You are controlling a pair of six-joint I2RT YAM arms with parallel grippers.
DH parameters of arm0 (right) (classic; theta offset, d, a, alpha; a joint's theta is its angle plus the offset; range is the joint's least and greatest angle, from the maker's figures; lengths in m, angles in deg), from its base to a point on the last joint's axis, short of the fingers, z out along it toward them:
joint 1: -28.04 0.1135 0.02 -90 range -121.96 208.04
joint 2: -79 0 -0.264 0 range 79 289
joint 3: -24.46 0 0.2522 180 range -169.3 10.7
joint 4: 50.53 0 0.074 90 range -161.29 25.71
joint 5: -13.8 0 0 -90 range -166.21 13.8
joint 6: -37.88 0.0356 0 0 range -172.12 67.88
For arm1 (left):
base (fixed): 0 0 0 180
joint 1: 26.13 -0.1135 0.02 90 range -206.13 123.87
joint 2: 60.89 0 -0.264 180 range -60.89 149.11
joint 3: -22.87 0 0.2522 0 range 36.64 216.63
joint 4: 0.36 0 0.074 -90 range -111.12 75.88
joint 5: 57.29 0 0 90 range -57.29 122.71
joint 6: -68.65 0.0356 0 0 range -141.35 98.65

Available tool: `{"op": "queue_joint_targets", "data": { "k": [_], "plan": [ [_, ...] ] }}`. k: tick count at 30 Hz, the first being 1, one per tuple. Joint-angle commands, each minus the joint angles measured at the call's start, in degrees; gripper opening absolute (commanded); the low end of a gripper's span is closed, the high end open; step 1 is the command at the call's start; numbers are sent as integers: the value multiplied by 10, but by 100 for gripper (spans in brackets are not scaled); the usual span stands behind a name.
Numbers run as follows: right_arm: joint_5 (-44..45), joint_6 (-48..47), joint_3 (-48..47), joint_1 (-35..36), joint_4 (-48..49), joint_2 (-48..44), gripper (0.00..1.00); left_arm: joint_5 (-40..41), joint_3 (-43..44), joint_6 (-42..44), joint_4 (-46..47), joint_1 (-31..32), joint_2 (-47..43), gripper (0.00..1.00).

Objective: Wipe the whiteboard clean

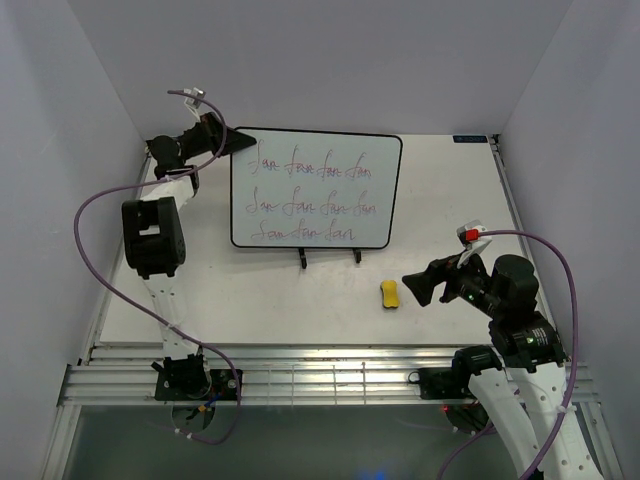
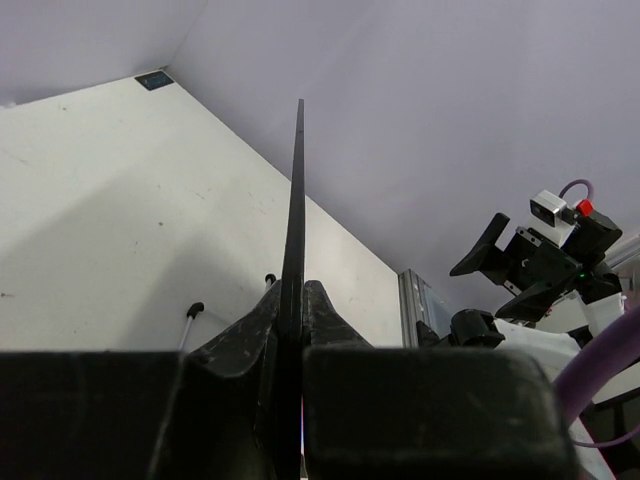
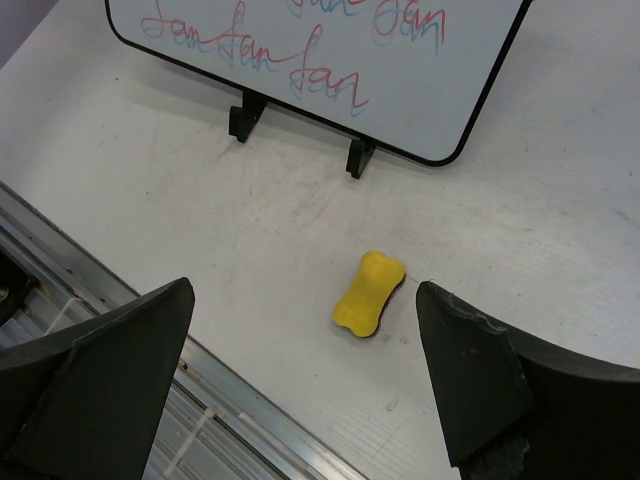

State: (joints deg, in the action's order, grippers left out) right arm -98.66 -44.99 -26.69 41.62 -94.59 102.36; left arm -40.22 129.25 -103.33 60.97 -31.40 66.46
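- Two jaw pairs: left jaws pinch the whiteboard at its upper-left rim; right jaws gape near the eraser.
- Whiteboard leans on its stand mid-desk; likely thin, stiff, light and tippy, so a rim grip suits.

Overhead wide, wrists close, whiteboard shared

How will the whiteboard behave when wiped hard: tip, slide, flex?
The whiteboard is likely stiff: its edge runs thin but straight in the left wrist view. Alone it might tip back, propped only on a thin stand. The left end effector, shut on its upper left corner, should probably steady it.
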Motion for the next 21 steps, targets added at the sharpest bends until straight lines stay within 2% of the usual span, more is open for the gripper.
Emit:
{"op": "queue_joint_targets", "data": {
  "k": [1,16,17,21],
  "plan": [
    [8,7,-12,2,12,3,98,86,22,-14,-13,4,-80,0],
    [34,26,-13,2,10,6,99,160,48,-12,-118,43,-153,0],
    [36,28,-14,2,7,8,99,165,49,-6,-136,63,-162,0],
    [46,57,-20,2,8,14,100,176,35,22,-177,67,-205,0]
  ]
}}
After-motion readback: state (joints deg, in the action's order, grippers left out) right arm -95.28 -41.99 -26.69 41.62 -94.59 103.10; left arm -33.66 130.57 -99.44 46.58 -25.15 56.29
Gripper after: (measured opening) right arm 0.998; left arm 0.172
